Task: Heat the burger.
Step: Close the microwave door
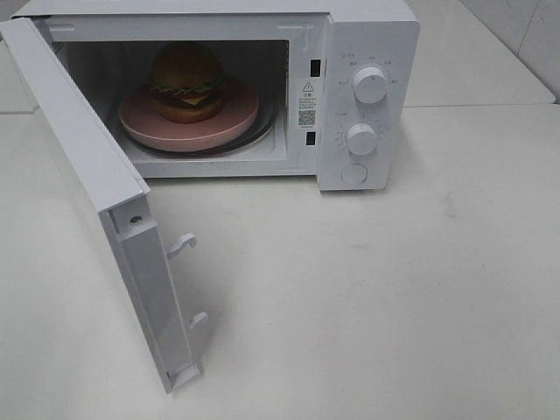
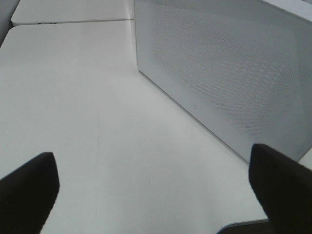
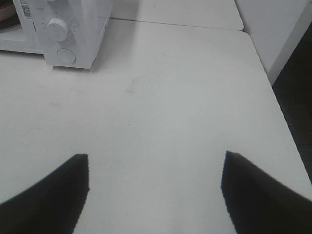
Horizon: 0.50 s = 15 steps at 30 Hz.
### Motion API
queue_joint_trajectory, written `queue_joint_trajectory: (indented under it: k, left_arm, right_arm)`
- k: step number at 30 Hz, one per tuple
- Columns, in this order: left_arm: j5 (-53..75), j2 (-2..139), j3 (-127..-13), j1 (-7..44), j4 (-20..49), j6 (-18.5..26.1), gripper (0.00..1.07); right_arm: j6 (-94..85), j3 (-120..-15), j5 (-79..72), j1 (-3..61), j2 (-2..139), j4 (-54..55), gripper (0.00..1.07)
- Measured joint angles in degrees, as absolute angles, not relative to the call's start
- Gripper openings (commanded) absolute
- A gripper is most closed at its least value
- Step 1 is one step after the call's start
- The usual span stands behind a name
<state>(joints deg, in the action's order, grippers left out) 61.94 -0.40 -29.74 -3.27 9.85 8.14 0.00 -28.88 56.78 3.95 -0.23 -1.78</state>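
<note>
The burger (image 1: 186, 81), with a brown bun, green lettuce and a yellow cheese layer, sits on a round pink plate (image 1: 140, 122) inside the white microwave (image 1: 367, 35). The microwave door (image 1: 83, 149) stands swung wide open toward the front left. Neither arm shows in the high view. My left gripper (image 2: 153, 183) is open over bare table, with the door's perforated outer face (image 2: 229, 73) ahead of it. My right gripper (image 3: 156, 187) is open above the table, well away from the microwave's control panel (image 3: 68, 34).
Two white knobs (image 1: 370, 85) and a round button (image 1: 353, 173) sit on the microwave's right panel. Two latch hooks (image 1: 182, 246) stick out of the door's edge. The white table (image 1: 394, 289) ends at an edge (image 3: 273, 92) on the right.
</note>
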Motion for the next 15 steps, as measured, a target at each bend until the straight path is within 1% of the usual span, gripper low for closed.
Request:
queue_joint_trajectory:
  k: [15]
  left_arm:
    - [61.94, -0.4, -29.74, -3.27, 9.97, 8.08, 0.98]
  right_arm:
    - [0.0, -28.88, 56.78, 3.95, -0.23, -1.78, 0.72]
